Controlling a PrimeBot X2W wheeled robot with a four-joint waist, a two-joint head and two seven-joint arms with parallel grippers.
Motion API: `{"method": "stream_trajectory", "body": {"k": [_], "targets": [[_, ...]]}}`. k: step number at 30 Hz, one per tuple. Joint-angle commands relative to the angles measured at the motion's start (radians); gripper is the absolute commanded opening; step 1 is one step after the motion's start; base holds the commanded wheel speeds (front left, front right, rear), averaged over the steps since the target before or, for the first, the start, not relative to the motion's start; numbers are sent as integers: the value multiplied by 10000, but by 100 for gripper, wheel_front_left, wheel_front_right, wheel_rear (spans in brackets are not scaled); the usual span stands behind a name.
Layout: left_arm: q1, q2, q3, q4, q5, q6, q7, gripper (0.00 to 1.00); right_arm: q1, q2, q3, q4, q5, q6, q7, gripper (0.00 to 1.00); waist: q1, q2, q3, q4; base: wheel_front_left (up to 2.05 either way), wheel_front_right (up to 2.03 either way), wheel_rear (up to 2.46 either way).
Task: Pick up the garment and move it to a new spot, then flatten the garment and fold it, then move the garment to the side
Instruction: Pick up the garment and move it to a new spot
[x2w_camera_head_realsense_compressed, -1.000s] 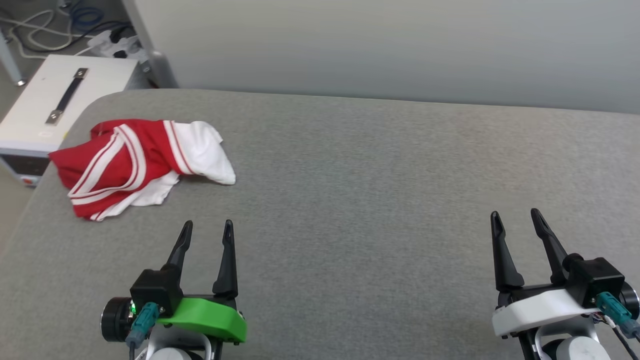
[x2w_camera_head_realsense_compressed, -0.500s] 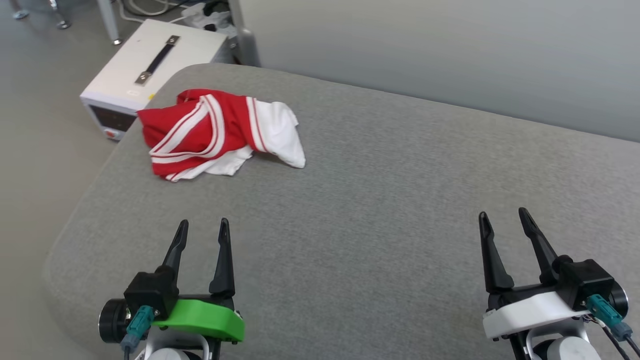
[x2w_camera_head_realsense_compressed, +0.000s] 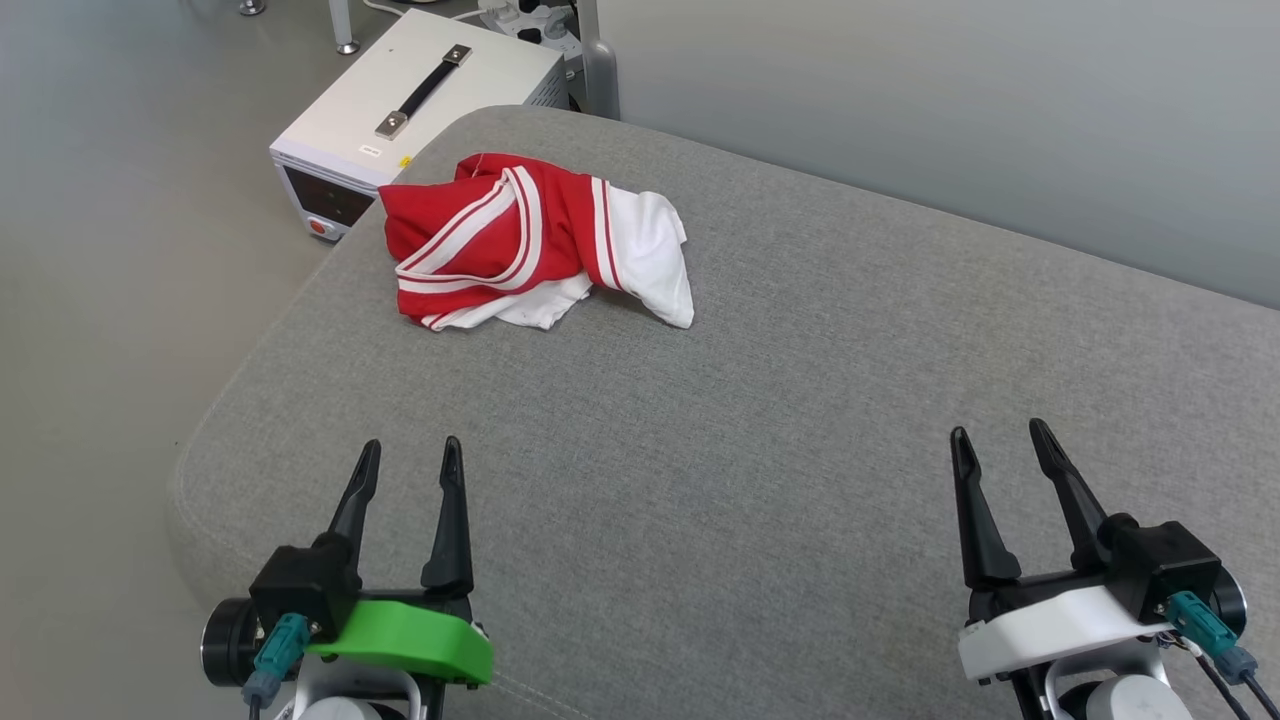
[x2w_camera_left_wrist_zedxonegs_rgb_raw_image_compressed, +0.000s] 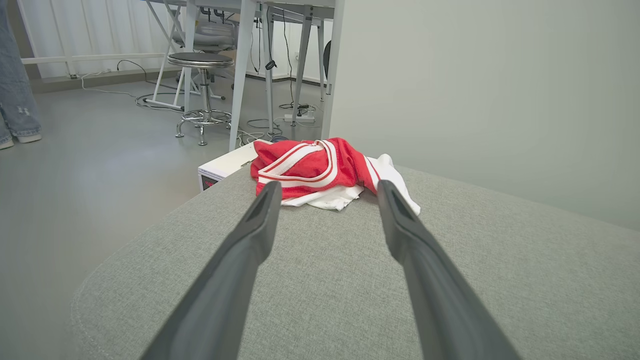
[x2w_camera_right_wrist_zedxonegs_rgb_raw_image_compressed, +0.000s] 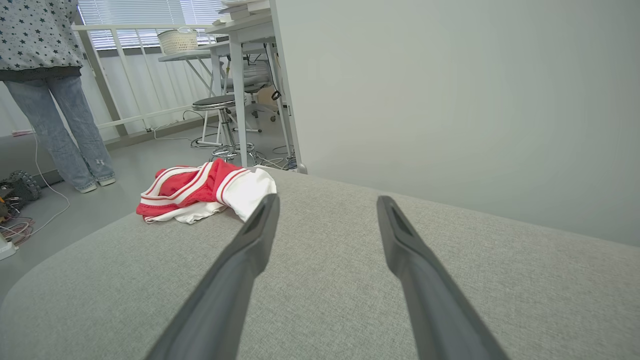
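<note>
While left pincer (x2w_camera_head_realsense_compressed: 412, 443) and right pincer (x2w_camera_head_realsense_compressed: 998, 428) stood open, the garment (x2w_camera_head_realsense_compressed: 500, 240) lay bunched; judged limp, light, best pinched at a raised fold.

both claws, left claw (x2w_camera_head_realsense_compressed: 410, 455) and right claw (x2w_camera_head_realsense_compressed: 1000, 440), wide apart, empty

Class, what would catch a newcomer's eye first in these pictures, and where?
The crumpled red and white shirt, lying near the far left corner of the grey padded surface. Then the left tool and right tool, both open and empty, at the near edge.
</note>
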Motion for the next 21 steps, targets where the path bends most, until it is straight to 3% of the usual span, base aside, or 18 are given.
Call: {"method": "stream_trajectory", "body": {"k": [1, 10, 13, 21], "targets": [[55, -55, -6, -3, -39, 44, -59, 100, -68, -18, 31, 35, 50, -11, -91, 100, -1, 0, -4, 11, 0, 0, 0], [27, -55, 27, -61, -164, 107, -59, 100, -75, -18, 26, -1, 0, -11, -91, 100, -1, 0, 126, -95, 0, 0, 0], [-20, -55, 108, 178, -921, 229, -59, 100, -132, -18, -33, -48, -127, -11, -91, 100, -1, 0, 382, -210, 0, 0, 0], [-1612, 68, 454, 1486, -717, -329, -59, 100, -664, -20, -106, -581, -665, -11, -91, 100, -1, 0, 1789, -869, 0, 0, 0]]}}
